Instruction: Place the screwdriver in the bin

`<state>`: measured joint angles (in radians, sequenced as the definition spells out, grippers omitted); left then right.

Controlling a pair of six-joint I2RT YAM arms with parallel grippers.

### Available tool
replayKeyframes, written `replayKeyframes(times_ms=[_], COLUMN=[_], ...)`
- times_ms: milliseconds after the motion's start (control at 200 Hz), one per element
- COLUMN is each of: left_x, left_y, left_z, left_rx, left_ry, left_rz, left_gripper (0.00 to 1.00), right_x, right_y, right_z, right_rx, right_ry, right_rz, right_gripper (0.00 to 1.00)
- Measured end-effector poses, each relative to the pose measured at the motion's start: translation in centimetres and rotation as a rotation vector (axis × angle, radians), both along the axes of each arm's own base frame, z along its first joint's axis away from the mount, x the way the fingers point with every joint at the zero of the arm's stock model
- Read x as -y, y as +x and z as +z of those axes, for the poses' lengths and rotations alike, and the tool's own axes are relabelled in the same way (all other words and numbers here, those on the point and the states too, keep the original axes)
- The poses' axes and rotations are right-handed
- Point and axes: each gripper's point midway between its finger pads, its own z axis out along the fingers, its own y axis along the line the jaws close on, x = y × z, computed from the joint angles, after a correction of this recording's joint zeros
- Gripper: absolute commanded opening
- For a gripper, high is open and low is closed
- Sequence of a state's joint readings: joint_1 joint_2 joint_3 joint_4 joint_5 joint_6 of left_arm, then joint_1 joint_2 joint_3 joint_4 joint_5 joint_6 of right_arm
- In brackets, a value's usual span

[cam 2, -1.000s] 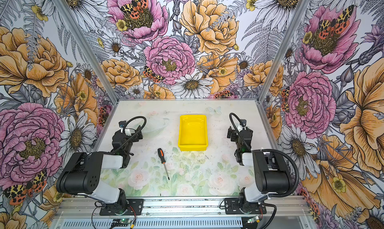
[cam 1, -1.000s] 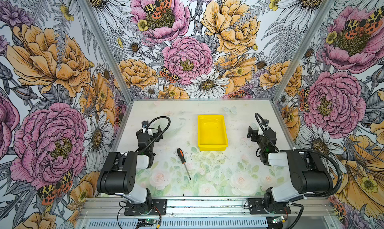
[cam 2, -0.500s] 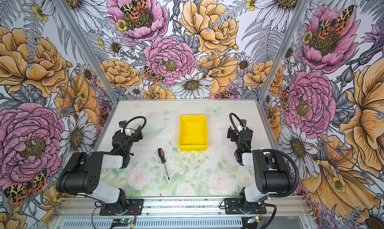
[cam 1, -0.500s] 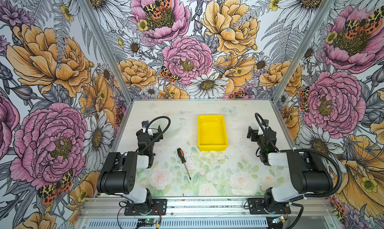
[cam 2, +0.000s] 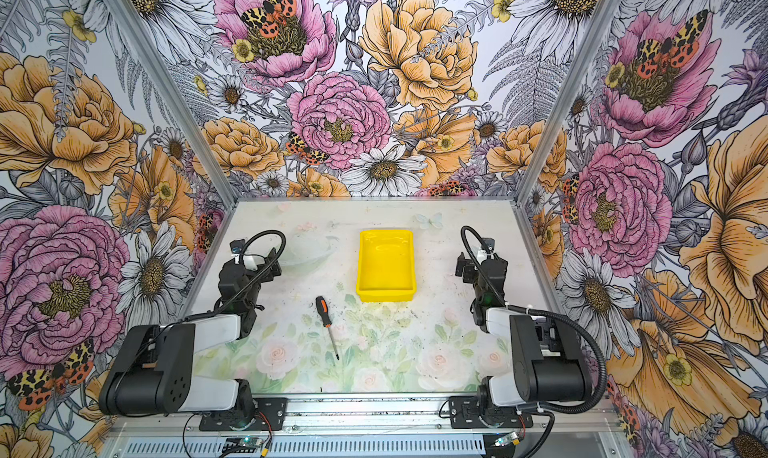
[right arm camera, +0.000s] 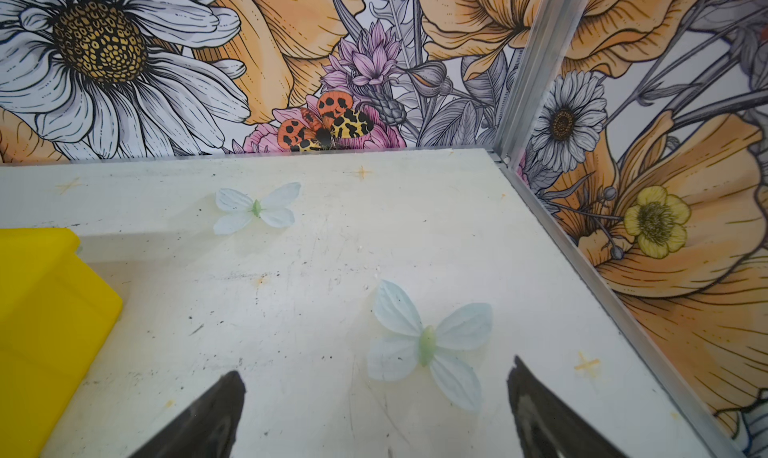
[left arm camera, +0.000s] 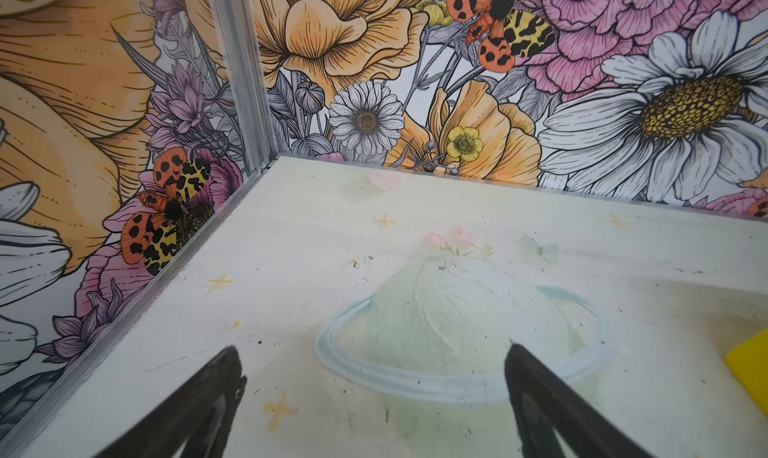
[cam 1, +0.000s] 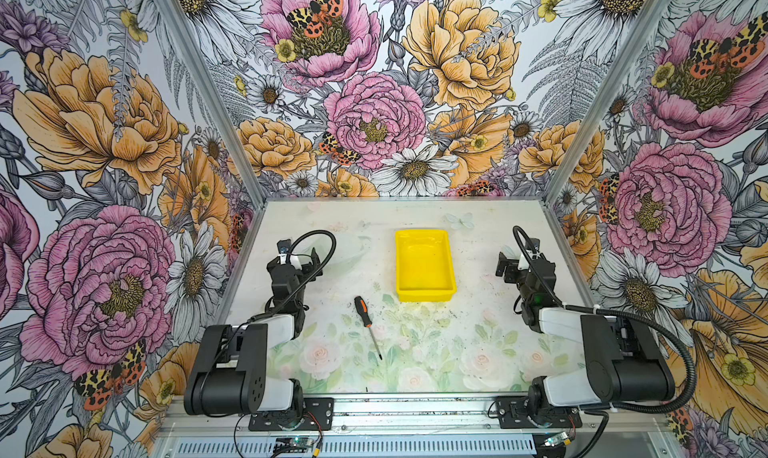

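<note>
Floral walls point(cam 1: 374, 102) enclose a pale, scuffed, rose-printed tabletop point(cam 1: 478, 335); the screwdriver point(cam 1: 364, 311) lies near the yellow bin point(cam 1: 426, 296); left gripper point(left arm camera: 370, 352) and right gripper point(right arm camera: 374, 377) both gape wide, empty

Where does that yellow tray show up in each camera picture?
In a top view: bin near the centre, beyond the screwdriver.
In a top view: bin again near the centre.
Left wrist: only a yellow corner at the picture's edge.
Right wrist: one end, cut by the edge.
Shared landmark: big white daisy on the back wall.
</note>
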<state>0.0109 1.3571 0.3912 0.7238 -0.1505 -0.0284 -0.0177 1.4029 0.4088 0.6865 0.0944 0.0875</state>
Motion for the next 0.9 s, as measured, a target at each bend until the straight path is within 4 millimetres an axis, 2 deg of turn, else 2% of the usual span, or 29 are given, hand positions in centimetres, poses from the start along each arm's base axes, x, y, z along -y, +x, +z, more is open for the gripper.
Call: replayKeyframes(times_ms=[230,405,495,601,781,901], left_x=[0.5,3.3,5.1,6.4,6.3,6.1], left_y=[0.4,0.2,-0.8,-1.9,-3.7,-4.9], left_z=[3.1,4.6,4.7,4.7,3.7,3.5], left_rx=[-0.042,-0.087,-0.108,-0.136,-0.213,-0.259], left_ry=[-0.056,-0.108,-0.129,-0.163,-0.211,-0.234], left_rz=[0.002,-0.052,-0.093,-0.118,-0.099,-0.083], left_gripper=[0.99,0.99,0.99,0.98,0.99,0.99], right_x=[-0.5,-2.1,-3.4,-5.7,-9.8,-12.4], right_y=[-1.8,-2.2,-2.5,-3.9,-5.5,-6.1], right_z=[4.6,7.0,7.3,6.9,7.3,6.5], right_rx=[0.032,-0.031,-0.071,-0.114,-0.125,-0.155], right_ry=[0.025,0.061,0.075,0.07,0.066,0.038], right_rz=[-0.061,-0.096,-0.081,-0.031,0.086,0.168], right_gripper=[0.99,0.99,0.99,0.99,1.0,0.99])
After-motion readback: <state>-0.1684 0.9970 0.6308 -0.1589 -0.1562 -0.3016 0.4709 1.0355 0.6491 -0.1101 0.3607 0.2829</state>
